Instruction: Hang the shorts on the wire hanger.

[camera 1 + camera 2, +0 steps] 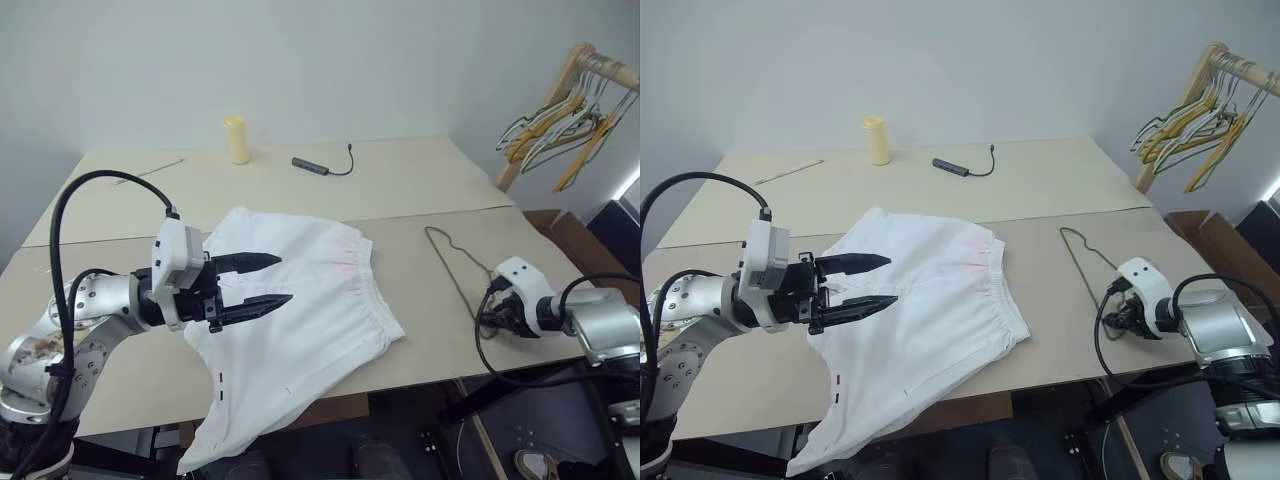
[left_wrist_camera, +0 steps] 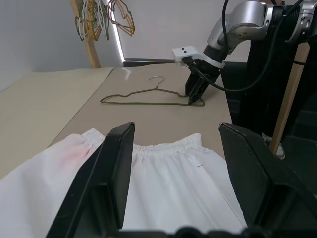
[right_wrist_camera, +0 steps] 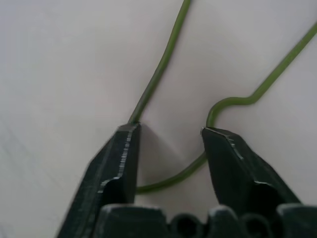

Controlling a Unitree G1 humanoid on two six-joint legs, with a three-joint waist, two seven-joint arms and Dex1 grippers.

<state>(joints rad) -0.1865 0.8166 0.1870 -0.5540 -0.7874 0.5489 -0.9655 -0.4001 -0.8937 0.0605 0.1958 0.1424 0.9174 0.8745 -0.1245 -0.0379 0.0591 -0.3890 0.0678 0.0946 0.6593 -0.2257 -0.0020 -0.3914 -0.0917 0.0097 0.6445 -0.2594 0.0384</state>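
With your right gripper (image 3: 168, 131) spread over the stiff, slippery wire hanger (image 1: 452, 262) on the table, pinch its notched shoulder squarely, while your left gripper (image 1: 272, 280) gapes above the limp shorts (image 1: 300, 330).

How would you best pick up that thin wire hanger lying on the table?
The hanger lies flat on the table, so probably from above, fingers straddling one wire. The bent corner nearest the right gripper looks best: its open fingers already stand either side of that curve, and the notch should stop the wire sliding. The hook end lies farther off.
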